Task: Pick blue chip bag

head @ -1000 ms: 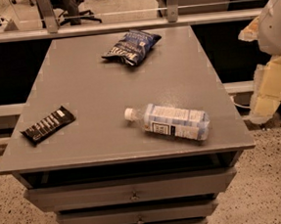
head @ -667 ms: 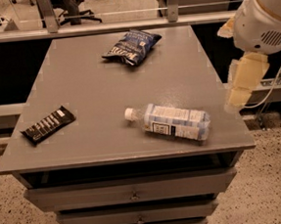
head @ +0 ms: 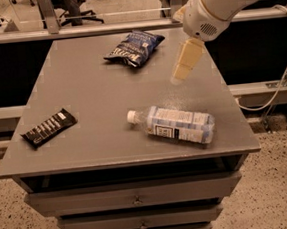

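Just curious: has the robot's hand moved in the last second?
Yes. The hand swung left, from right of the table to above it, nearer the blue chip bag.

no legible lettering on anything

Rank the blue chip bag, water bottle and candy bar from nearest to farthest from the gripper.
Gripper: over the table's right side.
1. Blue chip bag, behind-left, and water bottle, in front: too close to call.
2. Candy bar, far left: farthest.
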